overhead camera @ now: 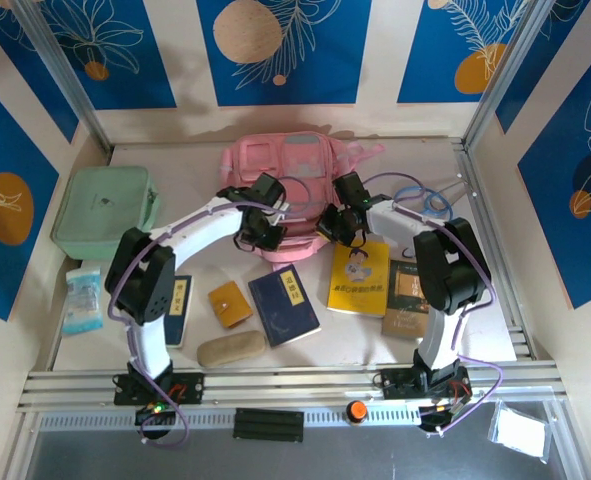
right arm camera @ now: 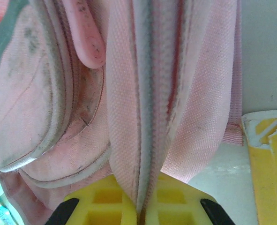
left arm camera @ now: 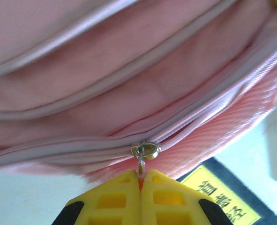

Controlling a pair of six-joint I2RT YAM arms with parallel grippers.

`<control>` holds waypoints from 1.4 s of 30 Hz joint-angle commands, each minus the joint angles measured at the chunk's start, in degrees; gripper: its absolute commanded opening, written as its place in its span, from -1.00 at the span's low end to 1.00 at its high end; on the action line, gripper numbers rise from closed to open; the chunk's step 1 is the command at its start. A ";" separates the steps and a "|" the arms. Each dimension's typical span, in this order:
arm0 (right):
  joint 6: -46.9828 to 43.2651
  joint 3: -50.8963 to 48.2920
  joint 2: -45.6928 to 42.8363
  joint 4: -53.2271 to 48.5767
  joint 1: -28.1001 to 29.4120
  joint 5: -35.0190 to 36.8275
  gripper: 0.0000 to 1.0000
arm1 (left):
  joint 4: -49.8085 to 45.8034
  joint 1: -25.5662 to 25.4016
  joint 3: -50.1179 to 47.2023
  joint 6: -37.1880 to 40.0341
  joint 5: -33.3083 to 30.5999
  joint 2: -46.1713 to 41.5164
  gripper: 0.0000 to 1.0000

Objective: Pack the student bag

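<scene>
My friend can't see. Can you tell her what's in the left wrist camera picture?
The yellow left gripper is pinched shut on the small metal zip pull of the pink student bag, which takes up most of the picture. At the lower right, a dark blue book with a yellow label lies on the white table.

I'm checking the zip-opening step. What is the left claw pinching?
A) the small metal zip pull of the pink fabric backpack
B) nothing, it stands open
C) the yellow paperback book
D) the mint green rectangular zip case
A: in the left wrist view the left claw is shut on the small metal zip pull of the pink fabric backpack.
</scene>
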 commanded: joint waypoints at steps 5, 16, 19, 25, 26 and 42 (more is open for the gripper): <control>-8.16 2.71 -4.99 -1.28 -0.98 4.07 -0.95 | -3.69 7.86 -5.08 3.38 -3.00 -5.46 -1.00; -12.40 2.90 -7.44 -1.06 -3.27 1.95 -0.99 | -2.93 15.05 -4.03 6.32 -9.94 -1.59 -1.00; -12.67 1.82 -6.88 0.37 -4.32 1.65 -0.97 | -3.32 16.07 -1.83 5.96 -9.04 1.21 -1.00; -11.40 1.72 -4.98 0.77 -5.27 -0.19 -0.76 | -0.60 15.38 0.60 5.35 -0.01 3.34 -1.00; -11.10 1.64 -5.08 0.58 -5.44 -0.42 -0.67 | -0.42 15.13 0.75 5.23 0.59 3.18 -1.00; 2.84 -3.46 -15.66 -11.64 -3.99 -0.31 0.46 | 0.77 3.82 6.49 2.54 8.33 1.53 -1.00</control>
